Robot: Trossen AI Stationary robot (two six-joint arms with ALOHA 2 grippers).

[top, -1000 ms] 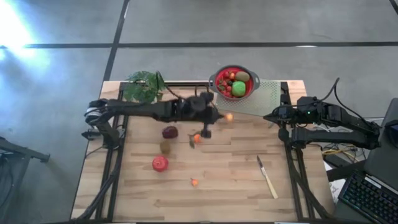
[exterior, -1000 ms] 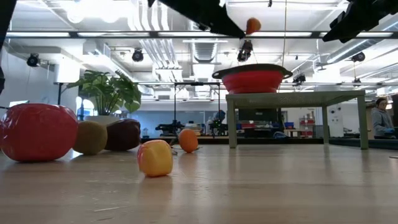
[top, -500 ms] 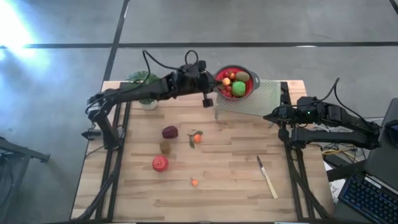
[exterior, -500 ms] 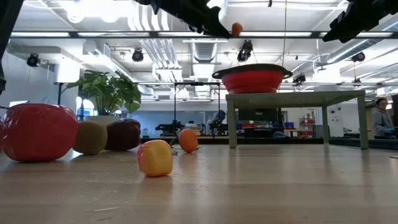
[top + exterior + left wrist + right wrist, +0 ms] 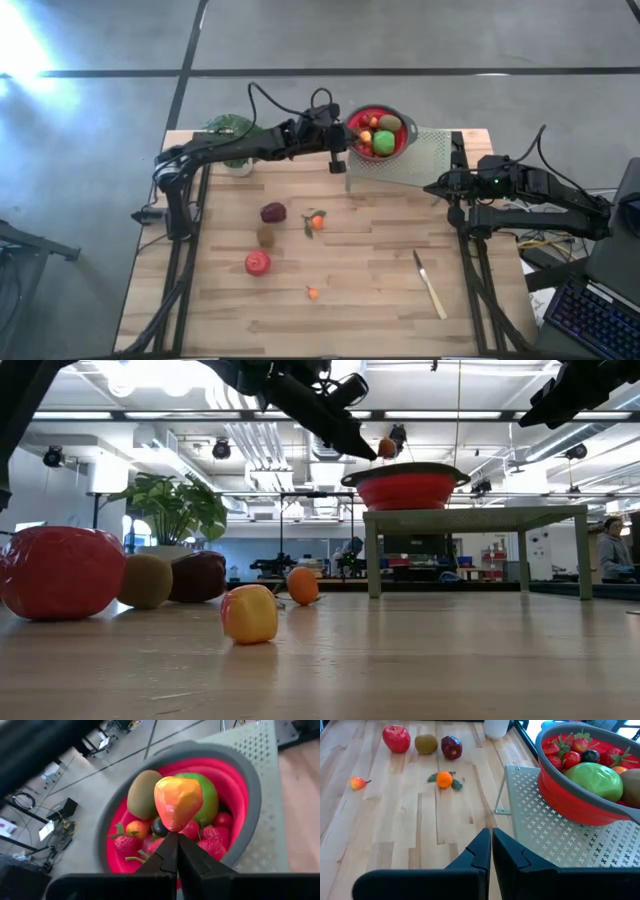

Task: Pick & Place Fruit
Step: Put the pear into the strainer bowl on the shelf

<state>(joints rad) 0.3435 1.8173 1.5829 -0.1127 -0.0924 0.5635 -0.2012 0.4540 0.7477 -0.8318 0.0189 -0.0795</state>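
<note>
My wooden surface [image 5: 360, 290] stands on grey concrete floor [image 5: 90, 120] crossed by dark lines. Beyond the surface, ceiling strip lights [image 5: 150, 415] glow above exposed ducts [image 5: 325, 440].

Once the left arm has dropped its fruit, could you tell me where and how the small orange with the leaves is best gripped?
Grip the small orange across its round body, coming straight down from above. It sits alone on the table, apart from the dark red fruit and the brown kiwi, so fingers should fit on either side. Its green leaves lie flat beside it; I would close the fingers across the sides without leaves.
</note>
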